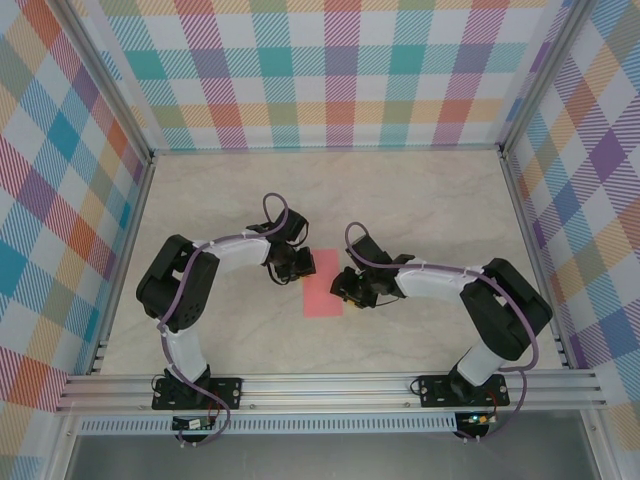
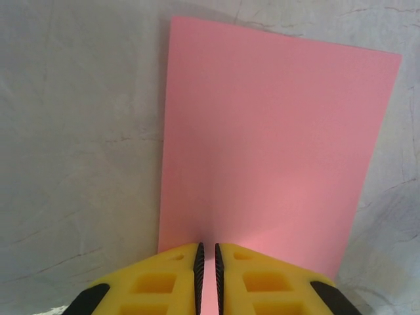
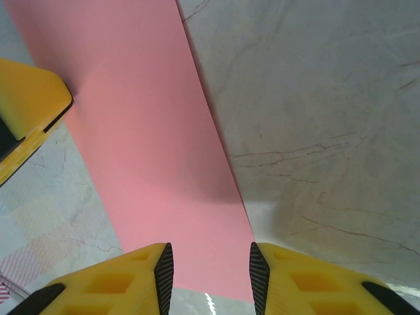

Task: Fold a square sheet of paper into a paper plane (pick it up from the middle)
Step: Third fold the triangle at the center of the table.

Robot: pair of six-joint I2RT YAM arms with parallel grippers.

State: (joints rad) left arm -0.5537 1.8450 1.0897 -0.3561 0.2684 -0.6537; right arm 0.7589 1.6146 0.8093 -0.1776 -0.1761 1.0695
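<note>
At the centre of the marbled table (image 1: 430, 200), left to right: the left gripper (image 2: 207, 252), its jaws drawn almost together and apparently pinching the near edge of the paper plane (image 2: 262, 144), though the contact itself is hard to make out; the paper, a flat salmon-pink rectangle; the right gripper (image 3: 207, 252), jaws apart, straddling the paper's opposite edge just above it
</note>
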